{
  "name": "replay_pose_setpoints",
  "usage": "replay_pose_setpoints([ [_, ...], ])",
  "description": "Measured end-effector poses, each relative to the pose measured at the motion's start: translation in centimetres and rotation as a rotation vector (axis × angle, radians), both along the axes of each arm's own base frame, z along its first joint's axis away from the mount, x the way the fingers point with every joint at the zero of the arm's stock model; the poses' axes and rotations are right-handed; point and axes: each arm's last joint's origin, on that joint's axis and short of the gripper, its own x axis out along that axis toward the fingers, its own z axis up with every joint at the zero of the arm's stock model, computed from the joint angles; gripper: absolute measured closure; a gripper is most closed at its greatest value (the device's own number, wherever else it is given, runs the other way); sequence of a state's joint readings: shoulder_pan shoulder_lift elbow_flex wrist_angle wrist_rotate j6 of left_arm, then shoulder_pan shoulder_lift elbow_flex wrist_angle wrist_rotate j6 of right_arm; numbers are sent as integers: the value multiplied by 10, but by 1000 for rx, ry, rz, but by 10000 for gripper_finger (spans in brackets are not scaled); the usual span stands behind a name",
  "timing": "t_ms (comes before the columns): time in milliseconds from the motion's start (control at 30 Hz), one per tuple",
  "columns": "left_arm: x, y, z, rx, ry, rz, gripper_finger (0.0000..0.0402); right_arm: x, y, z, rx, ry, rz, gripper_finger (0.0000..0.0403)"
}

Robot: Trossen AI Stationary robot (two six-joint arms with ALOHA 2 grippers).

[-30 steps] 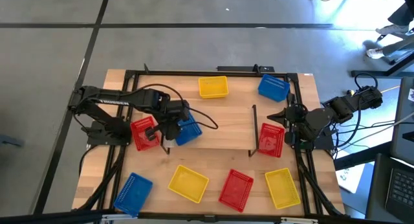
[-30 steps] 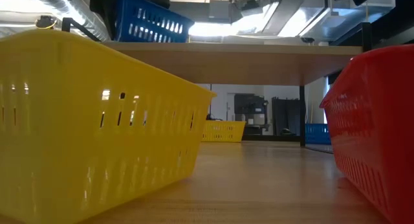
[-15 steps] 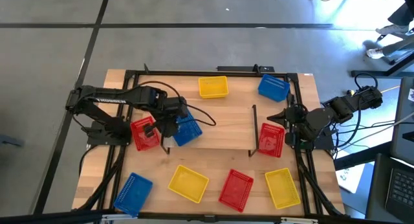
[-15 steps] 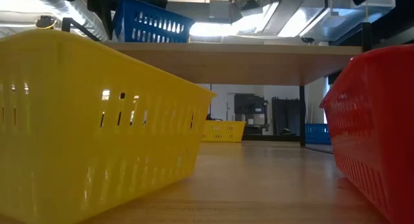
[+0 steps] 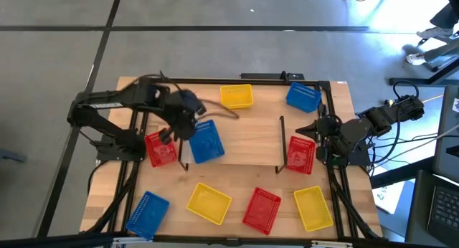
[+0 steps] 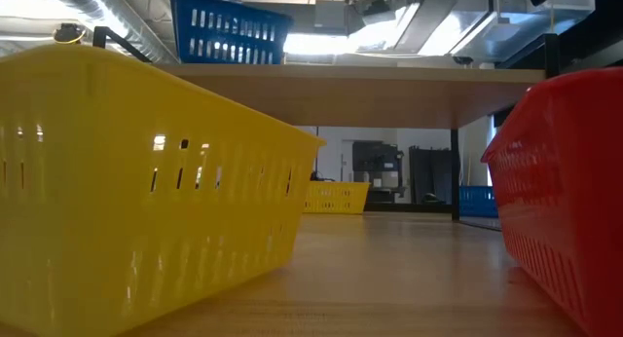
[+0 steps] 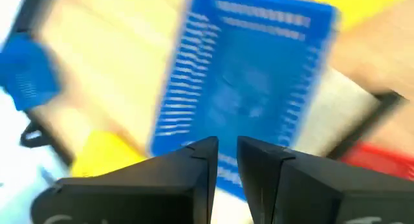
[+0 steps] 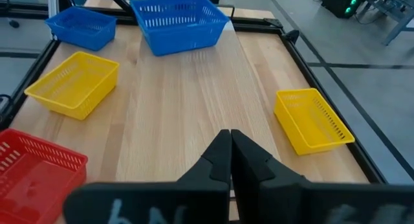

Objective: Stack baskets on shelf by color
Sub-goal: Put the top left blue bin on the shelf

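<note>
Sitting on the left end of the shelf [image 5: 244,137]: a blue basket [image 5: 206,141], upright, seen from the low view standing on the board's top. Hovering just beside that basket's far-left corner, lifted off it: left pincer [image 5: 176,126], fingers parted by a thin gap, grasping nothing. Lying on the counter [image 5: 237,187] left of the shelf: a red basket [image 5: 161,148]. Waiting at the counter's right edge, next to another red basket [image 5: 300,154]: right pincer [image 5: 313,126], clenched on nothing.
</note>
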State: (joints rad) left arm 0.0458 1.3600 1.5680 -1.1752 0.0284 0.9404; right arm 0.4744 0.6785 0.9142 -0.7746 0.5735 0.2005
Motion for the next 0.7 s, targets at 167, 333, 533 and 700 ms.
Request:
replay_pose_setpoints([
  [167, 4, 17, 20, -29, -124, 72, 353, 0, 0, 0, 0, 0, 0, 402],
  [333, 27, 29, 23, -209, -261, 62, 353, 0, 0, 0, 0, 0, -1, 402],
  [533, 47, 46, -1, -372, -169, 47, 355, 0, 0, 0, 3, -1, -2, 402],
  [700, 54, 49, -6, -436, -161, 12, 388, 0, 0, 0, -1, 1, -1, 402],
])
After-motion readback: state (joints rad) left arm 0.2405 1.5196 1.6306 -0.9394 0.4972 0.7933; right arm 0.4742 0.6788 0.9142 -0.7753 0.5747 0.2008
